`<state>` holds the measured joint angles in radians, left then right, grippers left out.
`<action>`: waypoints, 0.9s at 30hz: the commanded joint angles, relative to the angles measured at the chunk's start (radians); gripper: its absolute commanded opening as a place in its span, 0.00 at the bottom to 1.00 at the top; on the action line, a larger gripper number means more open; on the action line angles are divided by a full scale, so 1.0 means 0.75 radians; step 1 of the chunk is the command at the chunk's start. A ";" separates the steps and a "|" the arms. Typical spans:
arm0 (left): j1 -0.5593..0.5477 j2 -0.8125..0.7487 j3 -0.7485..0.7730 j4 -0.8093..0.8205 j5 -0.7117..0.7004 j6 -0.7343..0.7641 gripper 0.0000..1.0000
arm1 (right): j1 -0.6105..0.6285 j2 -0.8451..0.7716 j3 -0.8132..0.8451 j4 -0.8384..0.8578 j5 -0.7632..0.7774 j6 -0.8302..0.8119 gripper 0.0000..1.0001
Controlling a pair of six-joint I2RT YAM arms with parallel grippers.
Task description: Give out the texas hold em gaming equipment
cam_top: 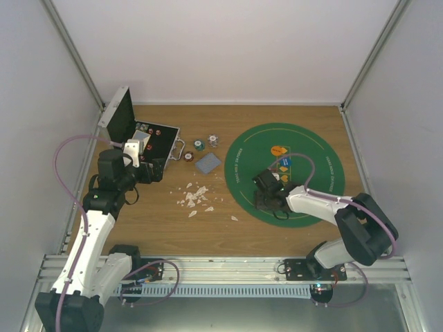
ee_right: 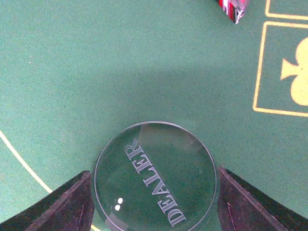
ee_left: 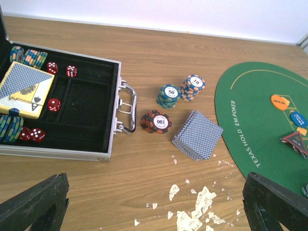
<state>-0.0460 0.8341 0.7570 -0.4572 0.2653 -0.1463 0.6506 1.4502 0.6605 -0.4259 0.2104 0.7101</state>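
My right gripper (ee_right: 155, 192): the clear round dealer button (ee_right: 155, 175) lies flat on the green mat (ee_right: 72, 72), squarely between my two fingers (ee_right: 57, 207). A disc has no long axis of its own, so I take heading from the DEALER lettering. It runs from the fingertip end back toward my wrist, crosswise to the closing line, and leans a little toward the finger on the right of the wrist view. The jaws stand partly open, just as wide as the disc. The pads sit at its rim on both sides, but I cannot tell from this view whether they press it or stand a hair clear. The triangular token (ee_right: 233, 9) is ahead of the fingertips and off to the same right side, apart from the button, with only a corner in frame.

My left gripper (ee_left: 156, 183): the jaws are spread wide, holding nothing and touching nothing. The white scraps (ee_left: 202, 202) lie on the wood just ahead, between the fingers. Farther ahead is the deck of cards (ee_left: 198, 141), face down, with one corner pointing back at me. Past it stand the chip stacks (ee_left: 168, 95). The open case (ee_left: 113, 115) lies ahead beyond the left-view finger.
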 commanded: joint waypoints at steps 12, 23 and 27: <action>-0.004 -0.005 -0.013 0.052 0.022 0.013 0.99 | -0.091 -0.319 0.091 -0.174 -0.055 -0.098 0.86; -0.004 -0.024 -0.011 0.057 0.019 0.017 0.99 | -0.415 -0.300 0.180 -0.065 -0.192 -0.327 0.90; -0.004 -0.024 -0.009 0.059 0.033 0.019 0.99 | -0.499 -0.160 0.274 -0.039 -0.198 -0.388 0.77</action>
<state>-0.0460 0.8288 0.7570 -0.4572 0.2707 -0.1448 0.3313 1.2488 0.7929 -0.4995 0.0872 0.4938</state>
